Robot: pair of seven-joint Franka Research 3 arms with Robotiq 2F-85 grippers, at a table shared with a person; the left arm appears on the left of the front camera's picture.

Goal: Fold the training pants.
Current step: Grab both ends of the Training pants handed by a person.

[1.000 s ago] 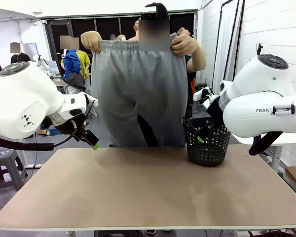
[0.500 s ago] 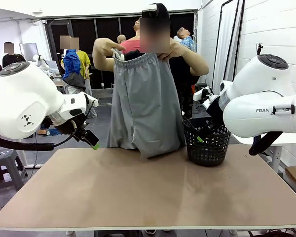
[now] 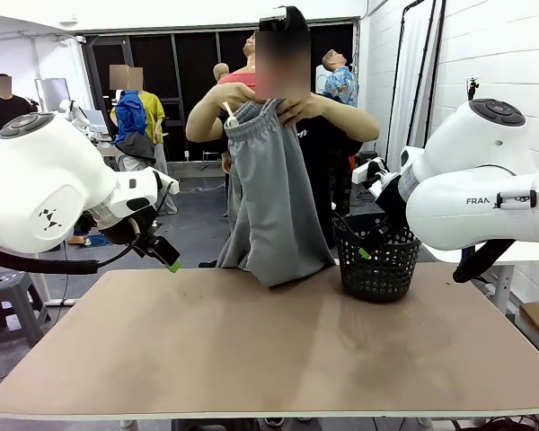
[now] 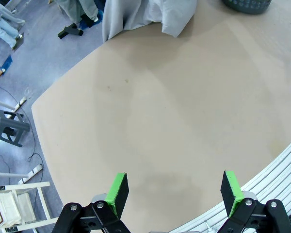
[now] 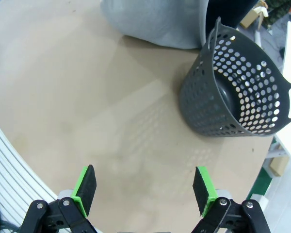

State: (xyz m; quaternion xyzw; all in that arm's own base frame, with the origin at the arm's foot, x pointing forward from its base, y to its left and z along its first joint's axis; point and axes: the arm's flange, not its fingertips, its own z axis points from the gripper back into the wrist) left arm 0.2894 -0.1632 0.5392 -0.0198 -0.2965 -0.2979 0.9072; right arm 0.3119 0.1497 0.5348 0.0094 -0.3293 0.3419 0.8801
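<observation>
A person across the table holds the light grey training pants (image 3: 271,197) up by the waistband with both hands (image 3: 292,108). The pants are doubled lengthwise and their lower end rests on the table's far edge. That lower end also shows at the top of the left wrist view (image 4: 150,14) and of the right wrist view (image 5: 155,22). My left gripper (image 3: 166,256) hovers open over the table's left side, well short of the pants, with nothing between its green pads (image 4: 117,190). Beside the basket my right gripper (image 3: 370,247) is open and empty too (image 5: 145,187).
A black mesh basket (image 3: 377,262) (image 5: 237,92) stands at the far right of the table, right of the pants and just ahead of my right gripper. The tan tabletop (image 3: 269,350) spreads bare toward the near edge. A grey stool (image 4: 7,128) stands on the floor to the left.
The person has brought both hands together, doubling the spread pants lengthwise into a narrow hanging strip. Neither arm has moved.
</observation>
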